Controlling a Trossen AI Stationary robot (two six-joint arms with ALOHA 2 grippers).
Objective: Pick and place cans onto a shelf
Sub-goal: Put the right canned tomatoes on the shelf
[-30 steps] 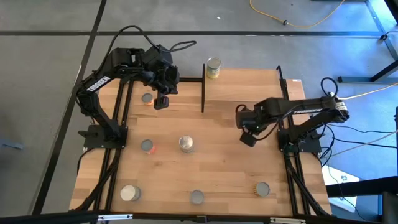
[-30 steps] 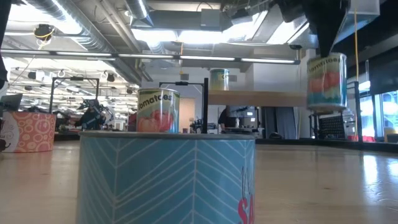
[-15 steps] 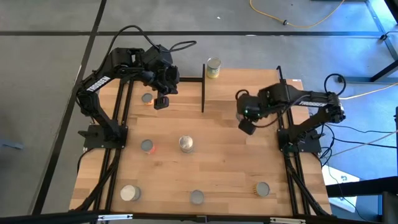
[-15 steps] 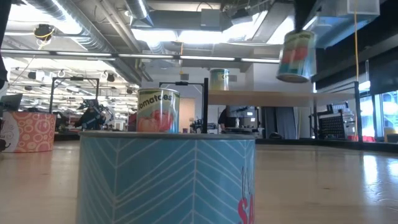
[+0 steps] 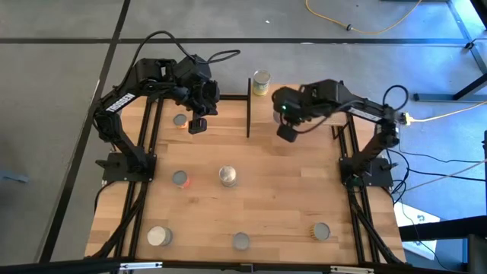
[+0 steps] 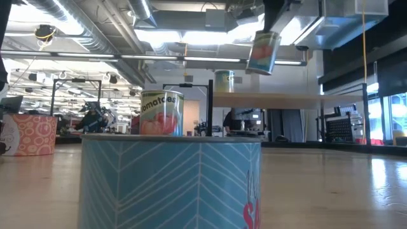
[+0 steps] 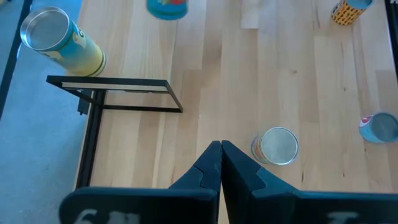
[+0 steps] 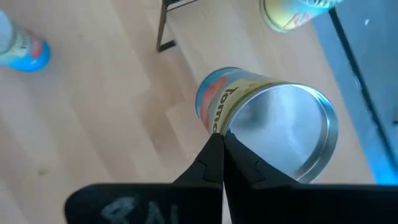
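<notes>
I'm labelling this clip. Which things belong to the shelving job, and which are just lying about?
Job: lifted can, right gripper holding it, shelf, can on shelf, six cans on table.
Lying about: yellow cable on floor, orange patterned container.

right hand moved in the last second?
Yes. In the high view the right hand has swung from near its base toward the shelf, carrying a can, ending closer to the can already there.

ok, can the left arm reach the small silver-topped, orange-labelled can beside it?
Probably yes: the silver-topped, orange-labelled can stands in the open just beside the left claw, nothing between them. That claw is shut, so it must open first. The right claw is off at the shelf.
</notes>
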